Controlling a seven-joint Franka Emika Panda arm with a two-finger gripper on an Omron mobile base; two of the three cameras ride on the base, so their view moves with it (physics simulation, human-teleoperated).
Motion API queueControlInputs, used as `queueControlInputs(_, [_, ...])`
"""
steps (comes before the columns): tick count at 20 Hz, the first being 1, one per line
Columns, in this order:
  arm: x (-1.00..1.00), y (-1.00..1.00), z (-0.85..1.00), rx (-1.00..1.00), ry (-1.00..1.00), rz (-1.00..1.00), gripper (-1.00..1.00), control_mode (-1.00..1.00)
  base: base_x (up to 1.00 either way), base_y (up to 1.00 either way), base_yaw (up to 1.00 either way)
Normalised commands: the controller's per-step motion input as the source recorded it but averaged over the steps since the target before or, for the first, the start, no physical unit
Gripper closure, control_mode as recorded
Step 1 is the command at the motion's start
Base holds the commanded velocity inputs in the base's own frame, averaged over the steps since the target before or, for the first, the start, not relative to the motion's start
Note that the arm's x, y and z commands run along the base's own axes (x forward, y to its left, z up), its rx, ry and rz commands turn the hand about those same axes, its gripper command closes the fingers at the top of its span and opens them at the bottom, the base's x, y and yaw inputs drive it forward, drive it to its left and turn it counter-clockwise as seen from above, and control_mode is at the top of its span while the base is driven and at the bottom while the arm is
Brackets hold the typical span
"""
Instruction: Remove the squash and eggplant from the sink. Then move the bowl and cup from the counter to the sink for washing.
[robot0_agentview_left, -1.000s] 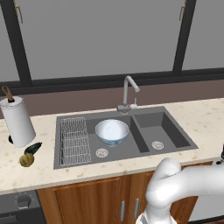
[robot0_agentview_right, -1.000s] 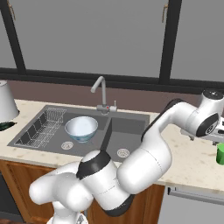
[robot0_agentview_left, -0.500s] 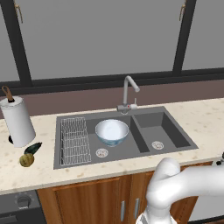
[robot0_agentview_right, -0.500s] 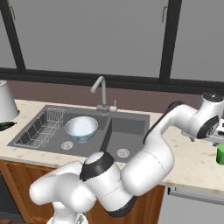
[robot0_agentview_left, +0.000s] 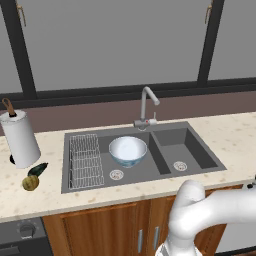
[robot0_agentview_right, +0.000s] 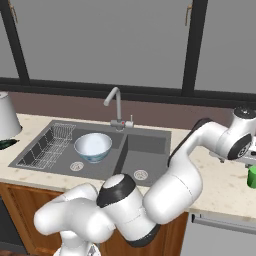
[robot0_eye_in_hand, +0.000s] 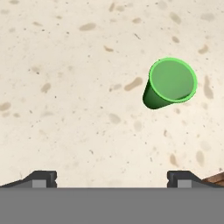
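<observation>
Overhead, the tool (robot0_eye_in_hand: 111, 178) hangs with its two dark tips spread wide and nothing between them; the small bright green tapered cup (robot0_eye_in_hand: 169, 89) stands upright on the beige speckled stone counter (robot0_eye_in_hand: 65, 87), at about one o'clock from the tips in the hand view; it looks light, stiff and smooth-walled, likely to tip or slip; a hold across its wider upper rim, one tip on each side, seems safest.

arm's elbow (robot0_agentview_right: 200, 137) slightly straighter, wrist (robot0_agentview_right: 239, 140) a touch lower
</observation>
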Motion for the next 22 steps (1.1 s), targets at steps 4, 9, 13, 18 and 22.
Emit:
queueControlInputs(4, [0.1, -0.15, -0.08, 0.0, 0.03, 0.0, -1.0, -1.0, 0.0, 0.0, 0.0])
queueControlInputs(9, [0.1, -0.14, -0.09, 0.0, 0.05, 0.0, -1.0, -1.0, 0.0, 0.0, 0.0])
queueControlInputs(13, [0.11, -0.13, -0.07, 0.0, 0.03, 0.0, -1.0, -1.0, 0.0, 0.0, 0.0])
queueControlInputs(18, [0.06, -0.07, -0.04, 0.02, 0.02, 0.0, -1.0, -1.0, 0.0, 0.0, 0.0])
queueControlInputs(22, [0.0, -0.06, 0.0, 0.04, 0.0, 0.0, -1.0, -1.0, 0.0, 0.0, 0.0])
